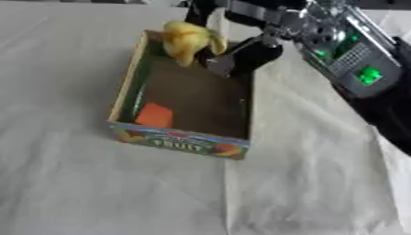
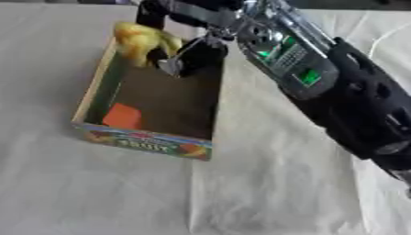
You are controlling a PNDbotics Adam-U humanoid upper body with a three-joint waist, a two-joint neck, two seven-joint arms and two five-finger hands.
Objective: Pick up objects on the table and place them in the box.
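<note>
Well: left eye view, right hand [image 1: 233, 55] grasping lumpy yellow item above far end of box [image 1: 128, 87], near far wall. Orange block [image 1: 155, 114] already inside. Right eye view, item overhangs rim; early release could tip it outside. Left hand unseen.

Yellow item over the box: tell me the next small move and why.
Probably lower it a little and open the fingers. The right hand holds the lumpy yellow item above the far end of the box, inside its walls; an orange block already lies at the near end, well apart.
</note>
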